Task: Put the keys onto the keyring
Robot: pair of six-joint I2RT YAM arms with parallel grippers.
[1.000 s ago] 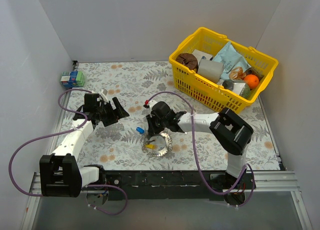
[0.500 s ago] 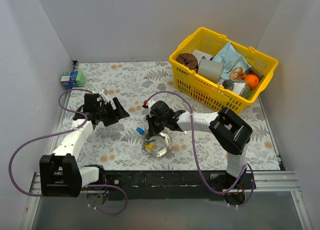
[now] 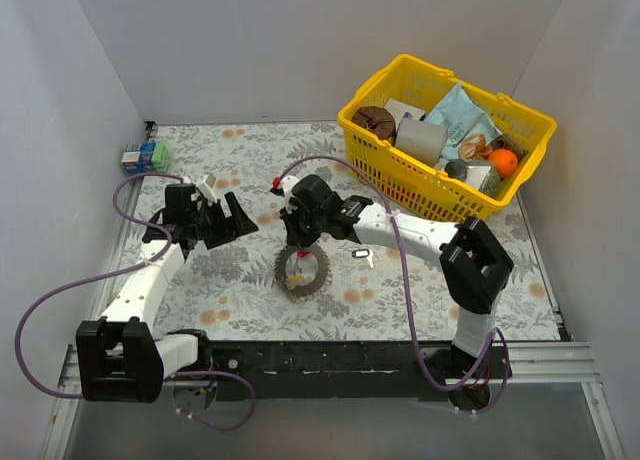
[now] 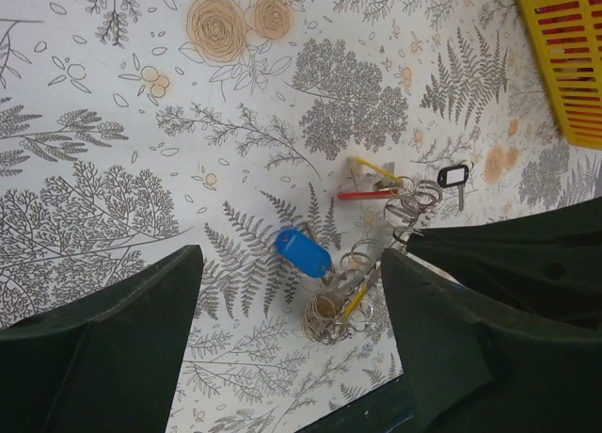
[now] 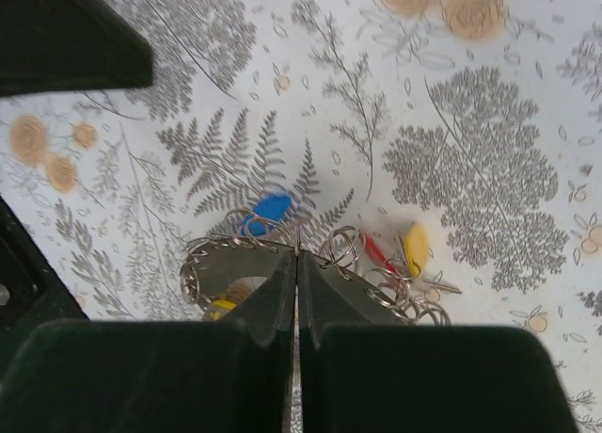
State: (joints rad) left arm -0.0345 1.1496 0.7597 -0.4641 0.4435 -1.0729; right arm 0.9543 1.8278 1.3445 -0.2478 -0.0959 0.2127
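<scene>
**Right gripper pinches the keyring; left gripper stands open beside it**

We see the right gripper with its two fingers pressed flat together, nipping the thin wire of the keyring at the rim's far edge. From that grip the ring spreads back toward the near edge of the table. From above it shows as a round, toothed open ring, its rim studded with small wire loops. We cannot tell whether its lower edge touches the cloth.

Just past the fingertips lie three keys, close together. The blue key has its head at the ring's far rim. The red key slants away to the right of the grip. The yellow key is just beside the red one.

The black key lies apart on the table, to the right of the ring, its blade toward the near edge.

The left gripper hovers to the left of the ring, fingers spread wide and holding nothing; its own camera looks between them at the keys.

A yellow basket stands well apart at the far right.
</scene>
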